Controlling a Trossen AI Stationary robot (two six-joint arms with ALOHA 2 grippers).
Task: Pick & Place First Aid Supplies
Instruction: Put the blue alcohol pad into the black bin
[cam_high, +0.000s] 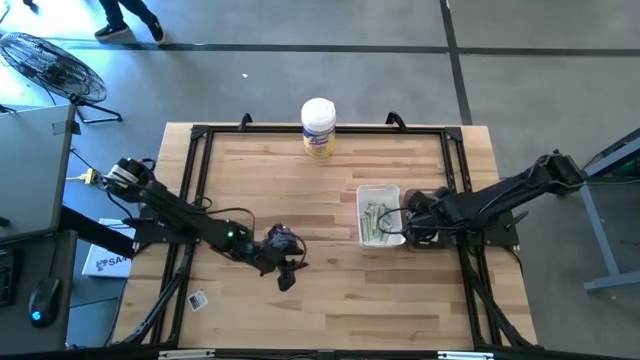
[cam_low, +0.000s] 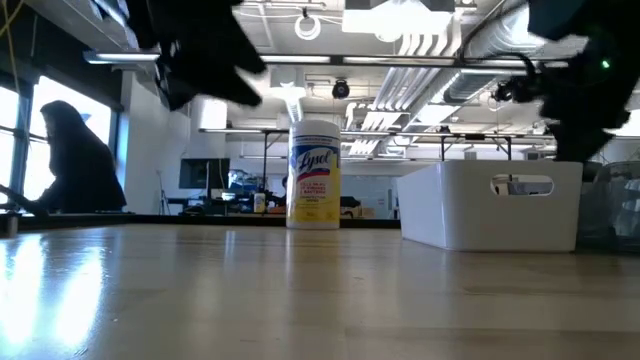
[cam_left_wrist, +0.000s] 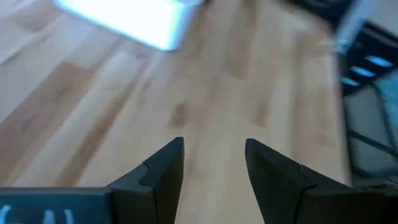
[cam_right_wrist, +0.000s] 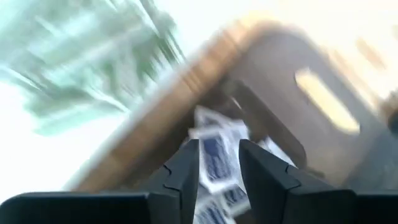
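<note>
A white bin (cam_high: 378, 190) on the table's right half holds narrow green-white strips (cam_high: 374, 222). My right gripper (cam_high: 408, 228) hangs at the bin's near right corner, pointing steeply down. In its blurred wrist view its fingers stand a little apart (cam_right_wrist: 219, 146), and small white square packets with blue marks (cam_right_wrist: 217, 158) show between and beyond them, beside the bin's wall (cam_right_wrist: 323, 99). My left gripper (cam_high: 288, 272) hovers open over bare wood near the table's middle, its fingers (cam_left_wrist: 214, 146) empty. One small packet (cam_high: 197, 299) lies flat at the near left. My right gripper has a white square packet with a blue mark (cam_right_wrist: 216, 163) showing in the gap between its fingers, which come from above, slanting down. The view is blurred, and I cannot tell whether the fingers touch the packet.
A tall white canister with a yellow label (cam_high: 318, 127) stands upright at the table's far edge, also in the low view (cam_low: 314, 172). A black rail frame (cam_high: 190, 180) borders the table. Bare wood lies between the two arms. A person sits in the room beyond (cam_low: 70, 160).
</note>
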